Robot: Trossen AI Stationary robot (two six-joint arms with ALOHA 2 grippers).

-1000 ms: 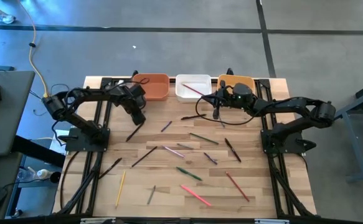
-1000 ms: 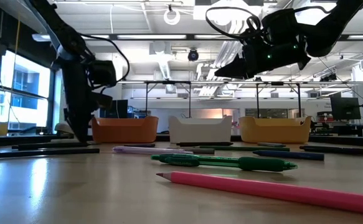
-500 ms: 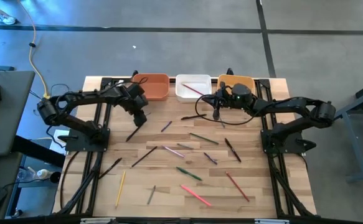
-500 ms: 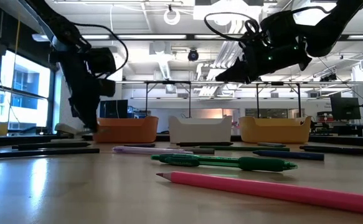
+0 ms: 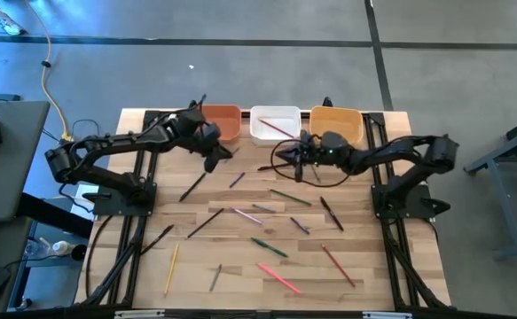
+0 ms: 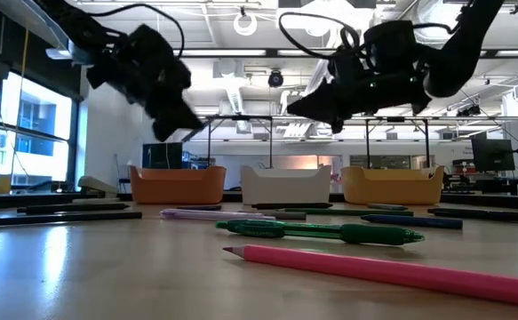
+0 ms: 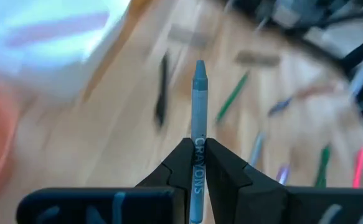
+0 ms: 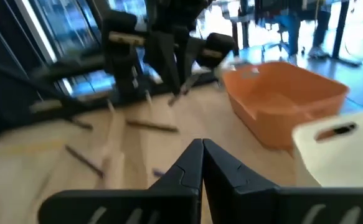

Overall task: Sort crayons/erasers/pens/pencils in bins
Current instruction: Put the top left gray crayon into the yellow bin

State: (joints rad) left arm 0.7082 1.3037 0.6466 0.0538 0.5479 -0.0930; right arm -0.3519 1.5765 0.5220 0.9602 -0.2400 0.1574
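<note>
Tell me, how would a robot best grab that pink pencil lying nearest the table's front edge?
Probably at mid-length, coming straight down from above. The pink pencil lies flat on the table, slanted, with bare wood on both sides, so the end effector's fingers should close across its thin shaft, turned square to its slant. No neighbour touches it.

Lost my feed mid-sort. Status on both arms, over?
Left gripper shut on a grey crayon, raised near the terracotta bin. Right gripper shut, empty, raised before the white bin. Nothing blocking.
</note>
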